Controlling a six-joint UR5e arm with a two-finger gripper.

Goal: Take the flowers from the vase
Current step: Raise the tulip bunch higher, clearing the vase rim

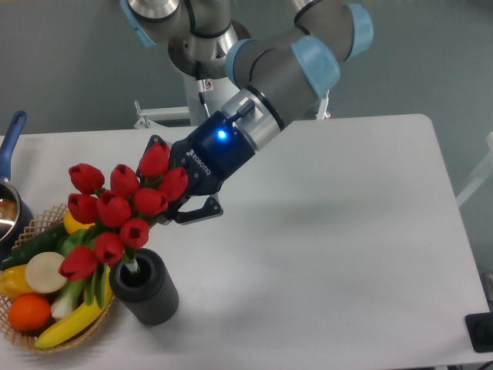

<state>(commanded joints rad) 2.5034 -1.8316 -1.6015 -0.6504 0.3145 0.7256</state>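
Note:
The flowers (123, 206), a bunch of red tulips with green stems and leaves, hang tilted above the dark grey ribbed vase (145, 289). Their stem ends still reach into the vase's mouth. My gripper (179, 202) comes in from the upper right and is shut on the bunch behind the buds. The buds hide part of the fingers. The vase stands upright near the table's front left.
A round wicker basket (54, 339) with fruit and vegetables sits just left of the vase, touching or almost touching it. A blue-handled pot (9, 177) is at the left edge. The white table (331, 247) stretches to the right.

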